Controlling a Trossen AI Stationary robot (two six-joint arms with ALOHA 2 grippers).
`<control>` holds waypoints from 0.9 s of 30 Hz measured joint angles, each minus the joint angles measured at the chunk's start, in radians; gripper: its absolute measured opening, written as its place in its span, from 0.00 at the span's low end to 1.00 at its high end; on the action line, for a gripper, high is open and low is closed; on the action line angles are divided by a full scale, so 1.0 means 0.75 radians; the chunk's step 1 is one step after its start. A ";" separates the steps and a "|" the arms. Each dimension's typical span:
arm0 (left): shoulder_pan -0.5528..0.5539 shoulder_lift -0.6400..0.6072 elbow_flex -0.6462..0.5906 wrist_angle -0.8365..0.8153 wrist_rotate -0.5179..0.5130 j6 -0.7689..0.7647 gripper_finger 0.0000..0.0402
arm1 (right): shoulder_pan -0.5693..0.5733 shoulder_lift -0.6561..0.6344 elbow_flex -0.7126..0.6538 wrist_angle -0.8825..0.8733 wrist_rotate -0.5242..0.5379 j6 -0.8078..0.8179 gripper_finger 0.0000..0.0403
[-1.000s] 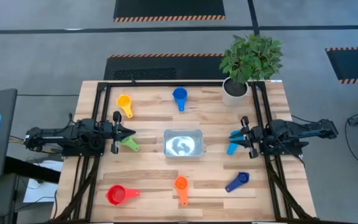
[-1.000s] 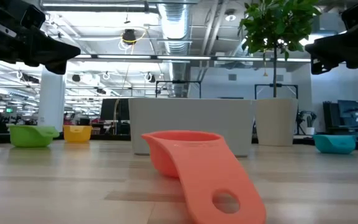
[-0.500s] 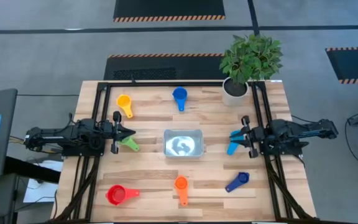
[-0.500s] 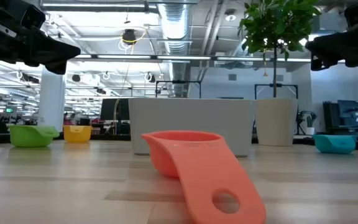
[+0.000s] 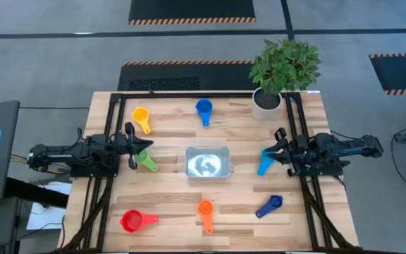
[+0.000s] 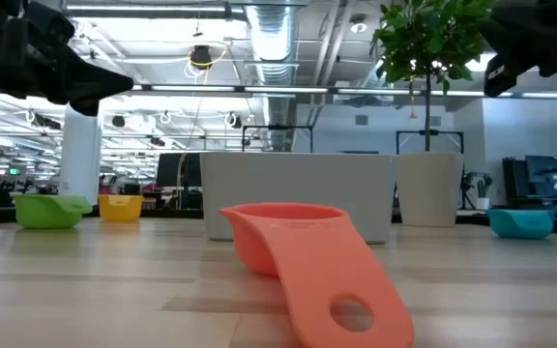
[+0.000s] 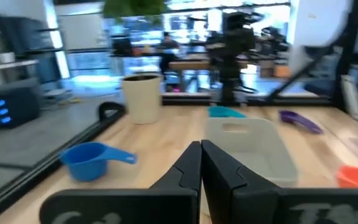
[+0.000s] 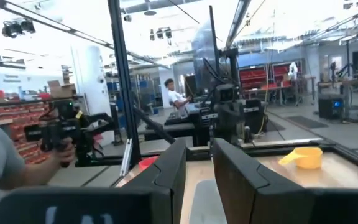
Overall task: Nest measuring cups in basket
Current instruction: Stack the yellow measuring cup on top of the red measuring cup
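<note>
The silvery basket (image 5: 206,163) sits at the table's middle. Around it lie the cups, each resting on its base: yellow (image 5: 141,117), blue (image 5: 204,109), green (image 5: 146,161), light blue (image 5: 265,163), red (image 5: 134,221), orange (image 5: 205,210) and dark blue (image 5: 269,206). My left gripper (image 5: 146,146) hovers shut at the left side, above the green cup and pointing level at the basket (image 7: 247,143). My right gripper (image 5: 268,150) hovers open at the right side above the light blue cup. It is tipped upward, with nothing between its fingers (image 8: 169,168).
A white plant pot (image 5: 266,104) stands at the far right corner. A black frame (image 5: 118,99) runs along the table's edges. In the low view the orange cup (image 6: 298,251) lies nearest. People (image 8: 5,168) show beyond the table.
My right gripper has tipped its fingers upward and risen a little, rolling slightly. My left gripper has swung its tip a little toward the far edge. No cup has moved.
</note>
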 joint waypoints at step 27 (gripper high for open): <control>0.000 0.324 -0.002 0.379 -0.437 -0.122 0.20 | -0.037 0.542 0.002 0.373 0.229 0.193 0.27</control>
